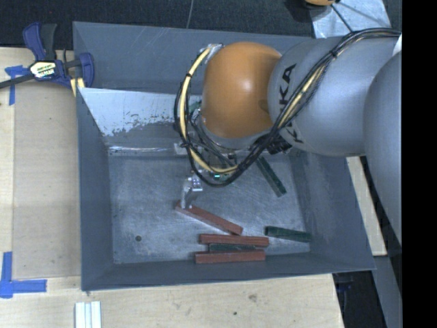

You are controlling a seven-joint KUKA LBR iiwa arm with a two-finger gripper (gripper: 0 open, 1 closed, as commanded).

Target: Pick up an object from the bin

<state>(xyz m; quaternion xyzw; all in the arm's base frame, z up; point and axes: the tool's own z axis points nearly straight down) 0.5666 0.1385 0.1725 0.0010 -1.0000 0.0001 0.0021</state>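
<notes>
Grey metal bin (95, 203) with sloped walls and a scuffed flat floor. Reaching in from the right and covering the upper right of the bin: silver arm (341, 94), bent downward at the wrist. On that wrist, a rounded orange cover (235, 87), with black and yellow cables (188, 108) looped round its left side and bundled beneath it.

On the floor toward the near wall, a loose group of flat sticks:
- slanted reddish-brown stick (208, 219), running from upper left down to lower right, closest to the claw;
- just below it, upper brown stick (233, 240), lying level;
- tight under that, short dark green stick (232, 248);
- lowest, touching the green one, lower brown stick (229, 256), beside the near wall.

Right of the group and apart from it, dark green stick (287, 234), nearly level. Farther up, partly under the cables, tilted dark green stick (272, 178).

Below the cable bundle, near the middle of the floor: small metal claw (190, 191), pointing down just over the upper-left end of the slanted reddish-brown stick. Cannot tell whether released or clenched, nor whether touching that stick.
</notes>
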